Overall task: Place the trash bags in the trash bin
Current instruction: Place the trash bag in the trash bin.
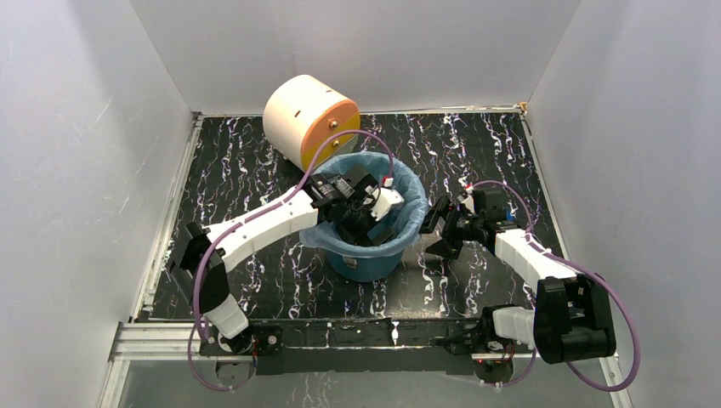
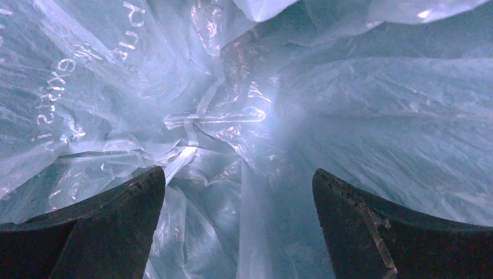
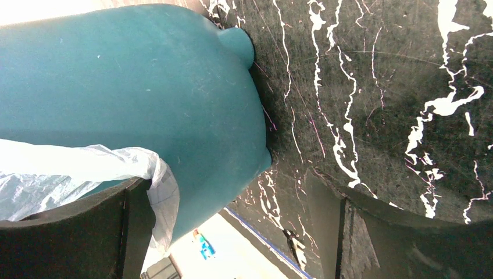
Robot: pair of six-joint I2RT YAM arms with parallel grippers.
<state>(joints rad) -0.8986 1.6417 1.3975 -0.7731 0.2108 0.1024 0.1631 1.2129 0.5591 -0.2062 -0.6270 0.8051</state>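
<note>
The bag [image 1: 414,206] lines the bin [image 1: 366,265] — left fingers [image 2: 104,226] spread wide inside it, grasping nothing; right fingers [image 3: 70,244] released just beside the bin.

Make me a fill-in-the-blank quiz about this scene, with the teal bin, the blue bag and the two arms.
1. The left gripper is down inside the bag-lined trash bin, its jaws ___.
2. The trash bag is folded outward over the bin's ___.
3. The right gripper, beside the bin, holds ___.
4. The cream drum-shaped box behind the bin has an ___ end.
Missing words: open; rim; nothing; orange.
</note>
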